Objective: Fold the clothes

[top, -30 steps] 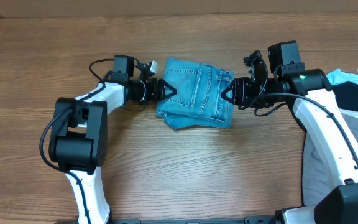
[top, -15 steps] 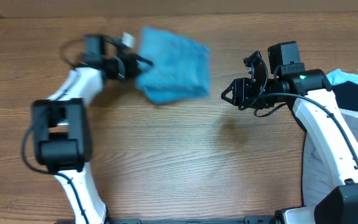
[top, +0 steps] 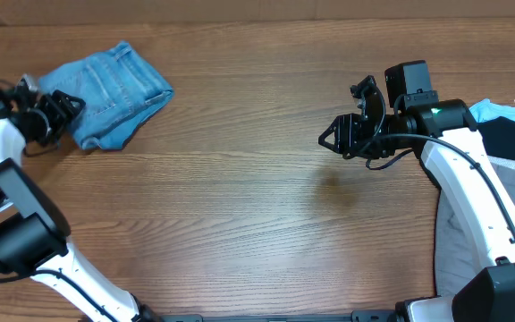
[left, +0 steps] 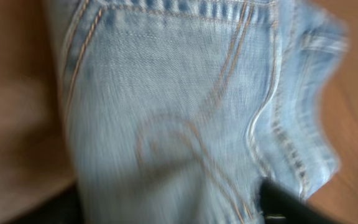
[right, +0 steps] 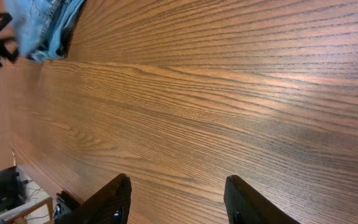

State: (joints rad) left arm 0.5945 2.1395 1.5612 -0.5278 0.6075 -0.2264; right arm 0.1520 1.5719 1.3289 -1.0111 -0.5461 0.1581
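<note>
While left tool (top: 67, 110) gapes around jeans (top: 114, 83), right tool (top: 323, 140) gapes empty over wooden table (top: 240, 215).

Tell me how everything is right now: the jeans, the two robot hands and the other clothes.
jeans: folded into a bundle, lying at the far left of the table.
left gripper: open, jaws wide at the jeans' edge.
right gripper: open, empty, over bare wood.
black garment: unfolded, heaped at the right edge.
pale-blue top: unfolded, partly under the black garment.
grey trousers: unfolded, same heap.
</note>
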